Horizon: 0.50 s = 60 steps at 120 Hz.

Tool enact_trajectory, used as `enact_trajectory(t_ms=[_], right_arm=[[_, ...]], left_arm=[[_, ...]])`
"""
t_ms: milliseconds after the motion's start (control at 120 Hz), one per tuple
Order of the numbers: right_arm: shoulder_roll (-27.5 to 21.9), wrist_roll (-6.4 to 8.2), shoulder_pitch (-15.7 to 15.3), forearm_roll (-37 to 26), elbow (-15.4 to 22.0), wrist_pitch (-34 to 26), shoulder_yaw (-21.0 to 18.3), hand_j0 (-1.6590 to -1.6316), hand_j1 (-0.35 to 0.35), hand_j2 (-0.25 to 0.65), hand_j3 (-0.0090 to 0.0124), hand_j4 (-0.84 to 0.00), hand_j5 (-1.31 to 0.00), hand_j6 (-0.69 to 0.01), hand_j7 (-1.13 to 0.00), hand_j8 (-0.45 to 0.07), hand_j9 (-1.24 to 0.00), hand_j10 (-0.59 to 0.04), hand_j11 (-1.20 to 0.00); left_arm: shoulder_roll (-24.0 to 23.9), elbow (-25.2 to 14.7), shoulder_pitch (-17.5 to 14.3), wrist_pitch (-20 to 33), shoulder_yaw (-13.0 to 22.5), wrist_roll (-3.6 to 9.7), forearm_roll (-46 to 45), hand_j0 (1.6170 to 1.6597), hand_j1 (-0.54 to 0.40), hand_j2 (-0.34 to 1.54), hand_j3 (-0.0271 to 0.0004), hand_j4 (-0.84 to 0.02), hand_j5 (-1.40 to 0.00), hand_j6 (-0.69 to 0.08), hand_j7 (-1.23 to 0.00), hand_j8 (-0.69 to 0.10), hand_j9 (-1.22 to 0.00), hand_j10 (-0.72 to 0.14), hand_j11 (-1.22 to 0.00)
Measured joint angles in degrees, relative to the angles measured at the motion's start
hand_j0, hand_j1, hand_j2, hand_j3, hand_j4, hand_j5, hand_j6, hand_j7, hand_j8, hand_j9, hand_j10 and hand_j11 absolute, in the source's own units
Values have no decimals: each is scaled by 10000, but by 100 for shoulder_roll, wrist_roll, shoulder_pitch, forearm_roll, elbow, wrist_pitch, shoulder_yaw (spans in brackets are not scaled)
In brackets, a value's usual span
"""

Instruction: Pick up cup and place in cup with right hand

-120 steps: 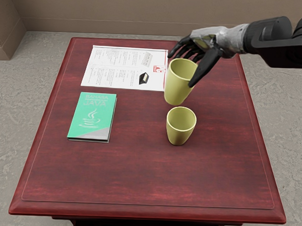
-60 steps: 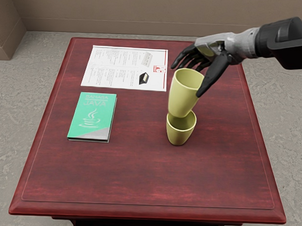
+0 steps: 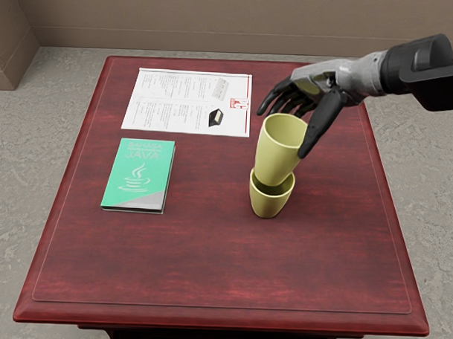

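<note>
Right hand (image 3: 319, 77): fingers grip the upper cup (image 3: 278, 153), leaning toward one o'clock over the lower cup (image 3: 268, 206); base apparently inside the rim. Recommended: straighten, centre, lower slowly, release once seated.

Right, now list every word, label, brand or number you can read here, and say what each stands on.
"BAHASA", faint, at the top of the green book.
"JAVA", larger, below it on the same cover.
A smaller line between those two is too blurred to read.
The printed sheet has red lettering near its right edge and columns of small print, all too blurred or small to read.
Neither cup shows any text.
</note>
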Motion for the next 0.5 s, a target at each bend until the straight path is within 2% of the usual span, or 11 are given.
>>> enact_trajectory(t_ms=[83, 183, 500], right_arm=[[-8, -1, 2, 41, 1, 99, -6, -16572, 820, 1372, 5, -4492, -5287, -4004, -5533, -3466, -5411, -4254, -5466], [-10, -2, 5, 65, 1, 160, -8, -16573, 854, 1054, -1, -4362, -5414, -3829, -5529, -3217, -5461, -4014, -5507], [7, -2, -118, 61, -30, 183, -67, -16573, 919, 690, 0, -4235, -5528, -3570, -5518, -2988, -5496, -3772, -5538]], left_arm=[[0, 0, -4, 0, -1, 0, 0, 16581, 3489, 0, -1, 0, -1, -1, -1, 0, -1, 0, -1], [0, 0, -4, 0, -2, 0, 0, 16581, 3490, 0, -1, 0, -1, -1, -1, -1, -1, 0, -1], [0, 0, -4, 0, 0, 0, 0, 16581, 3490, -1, 0, -1, 0, -1, 0, -1, 0, 0, 0]])
